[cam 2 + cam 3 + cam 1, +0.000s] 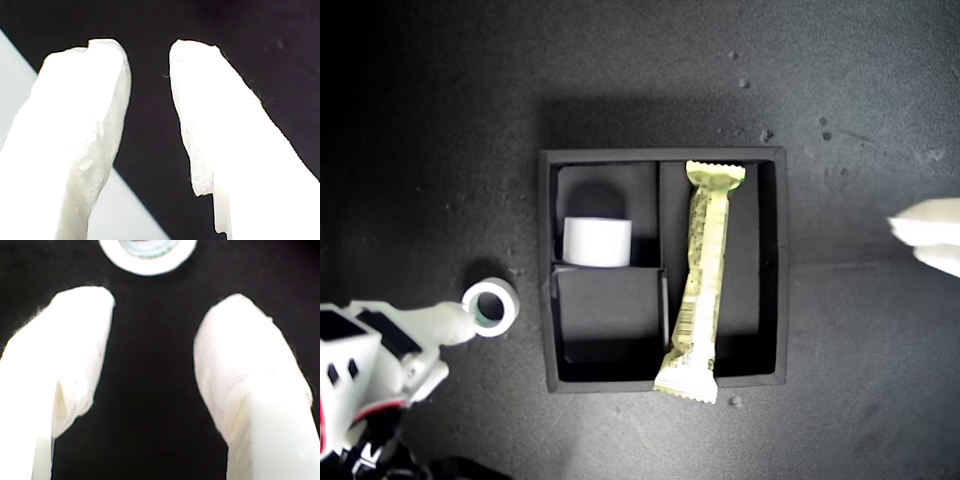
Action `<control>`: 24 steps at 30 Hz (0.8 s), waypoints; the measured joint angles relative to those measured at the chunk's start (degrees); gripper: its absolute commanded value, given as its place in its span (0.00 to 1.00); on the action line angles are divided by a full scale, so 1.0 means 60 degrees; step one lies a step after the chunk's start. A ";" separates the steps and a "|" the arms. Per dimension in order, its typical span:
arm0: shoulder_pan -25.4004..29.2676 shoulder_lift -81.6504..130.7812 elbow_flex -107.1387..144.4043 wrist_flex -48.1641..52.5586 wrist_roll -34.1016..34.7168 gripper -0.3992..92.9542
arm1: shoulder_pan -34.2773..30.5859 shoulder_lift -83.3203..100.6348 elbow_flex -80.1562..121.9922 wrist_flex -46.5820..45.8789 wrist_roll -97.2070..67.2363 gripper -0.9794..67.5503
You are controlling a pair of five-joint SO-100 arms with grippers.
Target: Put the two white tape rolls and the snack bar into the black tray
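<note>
— Matte black everywhere: a grainy dark tabletop (440, 120), and in the middle of the exterior view the black tray (548, 270), square, thick-rimmed, split into two small square compartments and one long one.

— How many tape rolls do you count?

— Two. One all-white roll (597, 241) stands on edge in the upper small compartment. The second tape roll (491, 306), a white ring with a greenish-grey core, lies flat on the tabletop just beside the tray's left rim, outside it.

— And the snack bar (701, 283)?

— One, in a pale yellow-green wrapper with crimped ends. It lies along the long compartment, its lower end resting over the tray's bottom rim. There is small print down the wrapper, too fine to read.

— The grippers?

— My second gripper (152, 315), chunky white plastic, has its jaws spread apart with nothing between them; the cored roll sits just beyond its tips. My first gripper (147, 55) is also parted and holds nothing. A white tip (928, 232) pokes in at the exterior view's right edge.
</note>
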 measured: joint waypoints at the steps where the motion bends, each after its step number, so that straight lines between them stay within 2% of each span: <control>1: 0.0103 0.0483 0.0996 -0.0776 -0.0190 0.14 | -0.0044 0.0396 0.0381 0.0000 0.0293 0.02; 3: 0.0352 0.1245 0.2974 -0.2344 -0.0425 0.14 | -0.0103 0.0937 0.1128 0.0000 0.0864 0.01; 7: 0.0264 0.1523 0.4775 -0.4102 -0.0586 0.14 | -0.0059 0.1362 0.2314 0.0000 0.1641 0.01; 19: 0.0337 0.0718 0.4995 -0.5479 -0.0366 0.14 | 0.0747 0.3618 0.3926 0.0000 0.2812 0.01; 24: 0.0483 0.0308 0.4995 -0.5669 -0.0366 0.14 | 0.0718 0.4365 0.4468 0.0000 0.3120 0.01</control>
